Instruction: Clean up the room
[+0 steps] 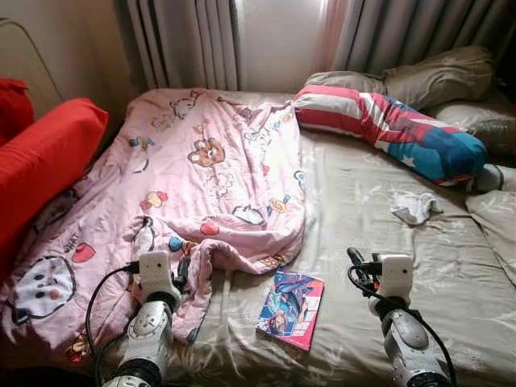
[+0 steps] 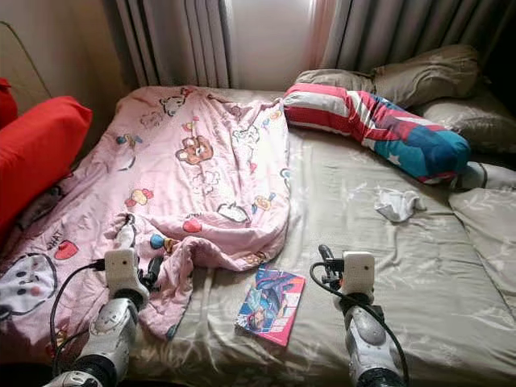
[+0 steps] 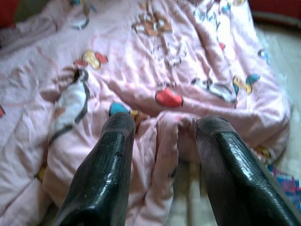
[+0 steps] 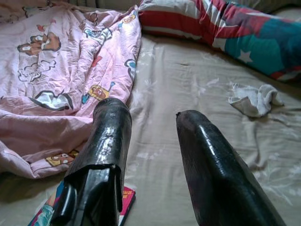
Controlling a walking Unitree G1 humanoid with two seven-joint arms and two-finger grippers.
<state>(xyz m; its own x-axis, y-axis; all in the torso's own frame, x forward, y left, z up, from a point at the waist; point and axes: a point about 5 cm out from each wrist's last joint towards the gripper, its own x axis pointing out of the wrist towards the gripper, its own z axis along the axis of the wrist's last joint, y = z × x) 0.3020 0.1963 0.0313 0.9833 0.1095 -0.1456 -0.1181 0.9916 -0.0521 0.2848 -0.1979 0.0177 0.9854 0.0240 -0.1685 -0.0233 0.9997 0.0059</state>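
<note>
Two tools reached out over the near edge of the bed in front of you. Your left tool hung over the crumpled near corner of the pink cartoon blanket, its fingers spread with a fold of the pink cloth lying between them; you could not tell whether they touched it. Your right tool hovered above the beige sheet, its fingers parted and holding nothing. Between the two arms, you had a colourful book lying flat on the sheet, just beside the blanket's loose hem and nearer your right tool. Farther along on your right, a small white cloth lay crumpled on the sheet, well apart from the book. The blanket covered the left half of the bed and ran toward the far end. On your far left, a red cushion leaned at the bed's side, touching the blanket's edge. Beyond the white cloth, you saw a long pillow striped red and white with a blue and teal end, lying slantwise across the far right of the bed. Behind it sat beige pillows, and grey curtains hung at the far wall.
</note>
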